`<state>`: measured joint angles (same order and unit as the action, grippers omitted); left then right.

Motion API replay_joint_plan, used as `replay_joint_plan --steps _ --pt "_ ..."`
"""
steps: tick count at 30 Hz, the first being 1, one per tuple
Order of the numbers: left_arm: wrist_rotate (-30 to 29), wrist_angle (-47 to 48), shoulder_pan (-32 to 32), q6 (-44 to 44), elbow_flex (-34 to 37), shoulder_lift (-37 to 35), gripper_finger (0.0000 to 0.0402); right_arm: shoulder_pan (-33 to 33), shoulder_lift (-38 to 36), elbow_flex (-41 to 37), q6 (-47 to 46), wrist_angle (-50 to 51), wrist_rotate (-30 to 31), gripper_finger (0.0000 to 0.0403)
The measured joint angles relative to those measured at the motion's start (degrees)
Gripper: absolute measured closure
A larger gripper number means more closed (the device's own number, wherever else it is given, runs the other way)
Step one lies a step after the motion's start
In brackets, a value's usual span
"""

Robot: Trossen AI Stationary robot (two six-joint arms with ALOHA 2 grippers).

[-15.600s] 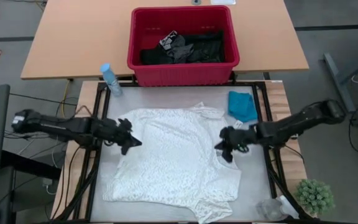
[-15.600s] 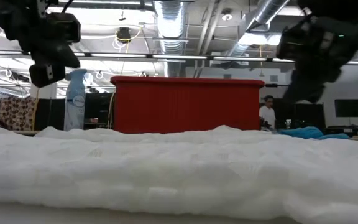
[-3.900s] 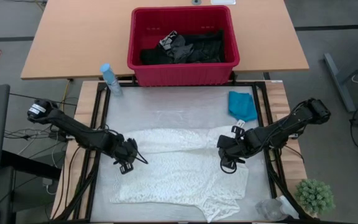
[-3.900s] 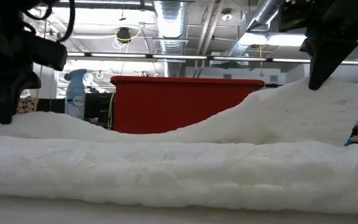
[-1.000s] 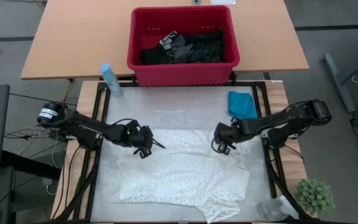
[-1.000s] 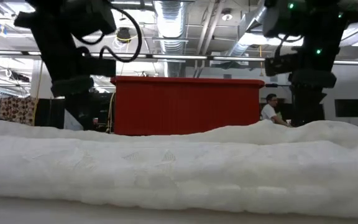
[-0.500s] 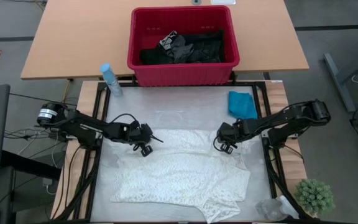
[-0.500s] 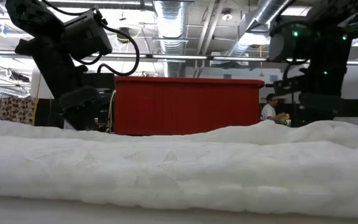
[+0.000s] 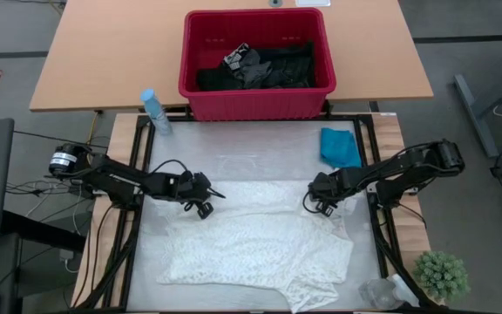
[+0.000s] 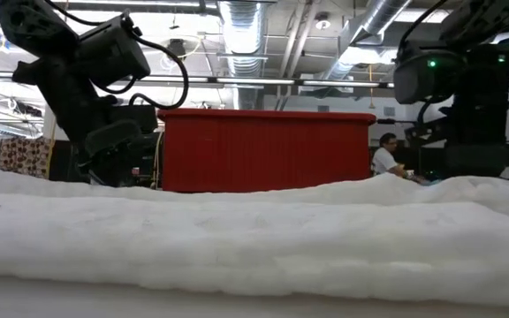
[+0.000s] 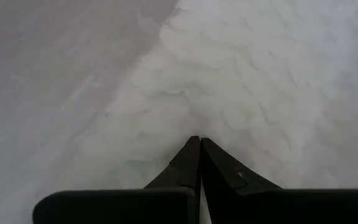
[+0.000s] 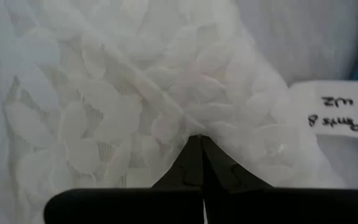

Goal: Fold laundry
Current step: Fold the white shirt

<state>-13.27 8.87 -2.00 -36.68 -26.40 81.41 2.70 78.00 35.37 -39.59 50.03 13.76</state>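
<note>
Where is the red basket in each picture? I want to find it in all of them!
High view: the red basket sits at the top middle, on the wooden table beyond the work mat.
Low view: the red basket stands in the middle, behind the white garment.
Left wrist view: not in it.
Right wrist view: not in it.
Shared landmark: the white garment, which shows in all four views.

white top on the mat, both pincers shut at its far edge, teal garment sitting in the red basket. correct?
One error: the teal garment is not in the red basket; it lies on the mat near the right arm, as the high view shows. The rest holds: the left pincer and right pincer are shut at the white top's far edge.
</note>
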Motion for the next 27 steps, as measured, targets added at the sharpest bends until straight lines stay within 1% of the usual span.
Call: replay_joint_plan --steps 5,9,12,15,19,23,27 --pt "0.45 0.04 0.54 0.6 -0.33 -0.03 0.0401 0.54 -0.13 -0.05 1.93 -0.79 0.39 0.0382" --pt "1.66 2.66 2.41 0.95 -1.08 -1.83 0.0401 0.6 -1.59 1.78 5.03 -0.76 1.17 0.0361" --pt "1.62 5.52 4.2 1.91 -1.46 -3.77 0.0401 0.3 -4.44 2.92 5.31 -0.24 2.42 0.0346" --pt "0.63 8.4 5.8 3.06 -1.47 -5.58 0.0401 -0.32 -8.33 3.48 3.29 1.6 2.7 0.0336" --pt "0.06 8.54 6.92 4.26 -1.47 -6.36 0.0401 -0.54 -12.95 3.48 0.29 4.35 2.59 0.0329" --pt "1.61 6.74 7.02 8.82 -1.55 -6.4 0.0394 -0.44 -16.47 3.48 1.8 -1.26 0.62 0.0328" --pt "8.05 5.15 7.68 12.31 -1.57 -6.42 0.0372 -0.39 -17.59 3.55 5.41 -8.98 -2.36 0.0327"
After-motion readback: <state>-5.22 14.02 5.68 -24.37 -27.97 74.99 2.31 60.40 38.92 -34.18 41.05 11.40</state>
